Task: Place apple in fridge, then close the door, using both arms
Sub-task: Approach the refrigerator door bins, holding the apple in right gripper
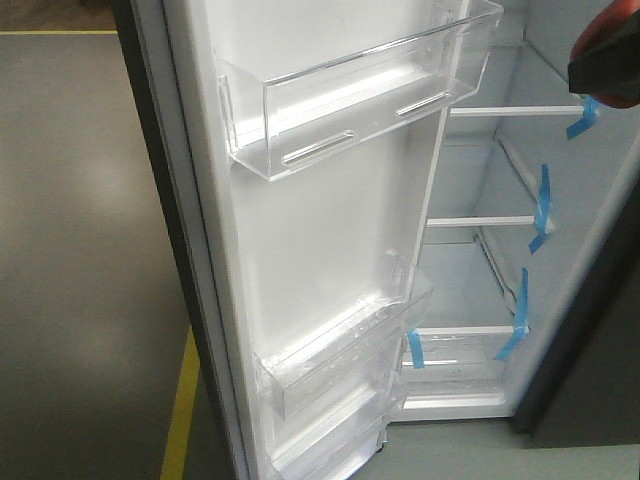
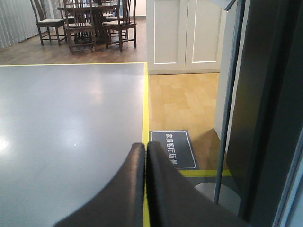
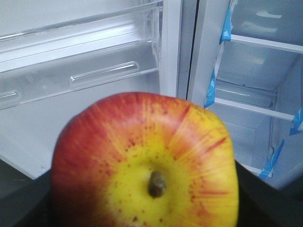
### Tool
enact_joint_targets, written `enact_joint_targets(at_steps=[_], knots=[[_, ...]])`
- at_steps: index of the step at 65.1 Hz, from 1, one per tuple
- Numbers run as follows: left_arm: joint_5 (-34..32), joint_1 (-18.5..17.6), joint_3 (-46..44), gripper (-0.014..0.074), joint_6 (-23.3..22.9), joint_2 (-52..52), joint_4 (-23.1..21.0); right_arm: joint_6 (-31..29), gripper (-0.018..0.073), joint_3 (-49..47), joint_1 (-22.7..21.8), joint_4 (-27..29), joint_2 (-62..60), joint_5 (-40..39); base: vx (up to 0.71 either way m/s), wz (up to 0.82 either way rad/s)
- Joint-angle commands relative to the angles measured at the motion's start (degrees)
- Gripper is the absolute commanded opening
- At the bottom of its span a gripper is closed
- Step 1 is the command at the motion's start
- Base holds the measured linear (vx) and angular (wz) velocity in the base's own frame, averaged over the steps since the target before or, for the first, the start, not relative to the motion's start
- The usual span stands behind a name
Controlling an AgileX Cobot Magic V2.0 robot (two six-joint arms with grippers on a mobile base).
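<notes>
Directly beyond apple (image 3: 144, 161), clear door bin (image 3: 80, 66), blue-taped shelves (image 3: 265, 45).

Smooth, speckled apple (image 3: 142, 156); clear, glossy plastic bins (image 1: 350, 110) on the white door (image 1: 320, 230).

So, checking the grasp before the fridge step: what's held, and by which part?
The right gripper holds the apple by its two opposite sides, stem end toward the wrist camera; the left gripper is shut, empty.

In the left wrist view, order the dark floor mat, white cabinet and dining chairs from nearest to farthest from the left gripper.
1. Dark floor mat, just ahead of the left gripper.
2. White cabinet, ahead, right.
3. Dining chairs, far left.
</notes>
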Motion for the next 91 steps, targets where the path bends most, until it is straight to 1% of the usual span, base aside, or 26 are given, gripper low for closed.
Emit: enact_joint_targets(at_steps=[1, 91], knots=[[-3.8, -0.3, 1.6, -0.0006, -0.2, -0.8, -0.1, -0.4, -0.0007, -1.8, -0.2, 1.7, -1.6, -3.8, 0.06, 0.00], [-3.8, -0.3, 1.6, -0.0006, -0.2, -0.8, -0.1, -0.4, -0.0007, -1.8, -0.2, 1.7, -1.6, -3.9, 0.02, 0.00]])
